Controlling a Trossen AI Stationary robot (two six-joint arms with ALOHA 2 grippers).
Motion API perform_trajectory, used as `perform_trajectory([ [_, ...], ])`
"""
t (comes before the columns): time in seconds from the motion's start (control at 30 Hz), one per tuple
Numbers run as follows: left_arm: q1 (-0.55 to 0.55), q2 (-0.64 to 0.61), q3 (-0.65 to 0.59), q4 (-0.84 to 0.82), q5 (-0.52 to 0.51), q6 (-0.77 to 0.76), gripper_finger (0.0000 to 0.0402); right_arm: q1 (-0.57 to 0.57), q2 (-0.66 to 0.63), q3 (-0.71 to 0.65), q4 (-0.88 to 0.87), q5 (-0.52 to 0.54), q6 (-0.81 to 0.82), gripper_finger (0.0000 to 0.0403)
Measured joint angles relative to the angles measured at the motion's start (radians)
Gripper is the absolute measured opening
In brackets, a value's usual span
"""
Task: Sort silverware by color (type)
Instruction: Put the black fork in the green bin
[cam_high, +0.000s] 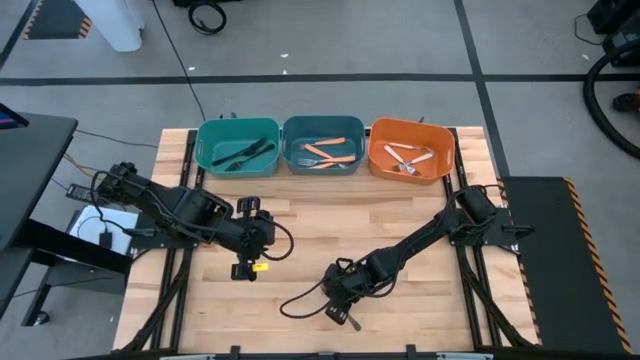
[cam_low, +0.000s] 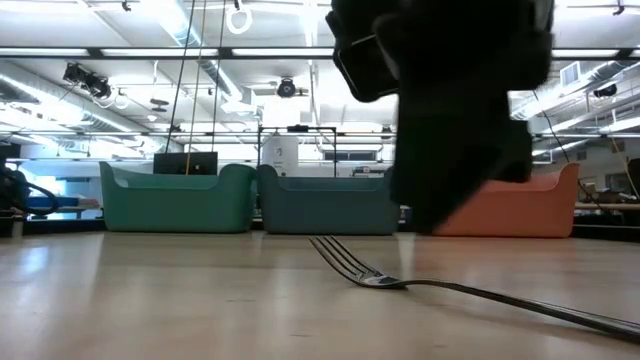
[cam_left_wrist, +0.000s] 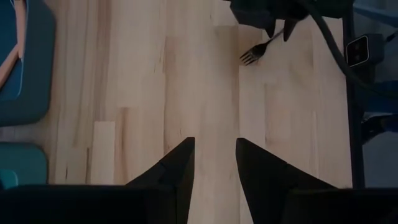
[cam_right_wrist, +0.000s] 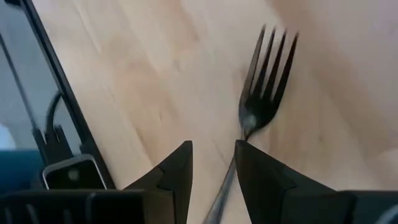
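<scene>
Where the pale wooden surface (cam_high: 310, 225) meets the grey floor, three bins stand in a row: teal (cam_high: 237, 146), blue (cam_high: 323, 145), orange (cam_high: 411, 149), each holding silverware. Right gripper (cam_right_wrist: 213, 163) reaches low at the near edge, fingers spread above a silver fork's (cam_right_wrist: 264, 81) handle, not touching it yet. Left gripper (cam_left_wrist: 214, 158) hovers apart, fingers spread, empty. Only the low view shows the ceiling lights.

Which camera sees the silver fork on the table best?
The right wrist view: the fork fills it, tines clear, beneath the right gripper's fingers. The low view shows it side-on; the left wrist view, small and far; the high view, almost hidden.
</scene>
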Motion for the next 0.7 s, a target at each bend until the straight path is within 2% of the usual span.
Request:
perform_trajectory([
  [0.4, 0.0, 0.0, 0.0, 0.006, 0.0, 0.001, 0.0127, -0.002, 0.059, 0.002, 0.12, -0.112, -0.017, 0.0129],
  [0.7, 0.0, 0.0, 0.0, 0.007, 0.0, 0.001, 0.0127, -0.004, 0.063, 0.008, -0.051, -0.079, 0.05, 0.0128],
])
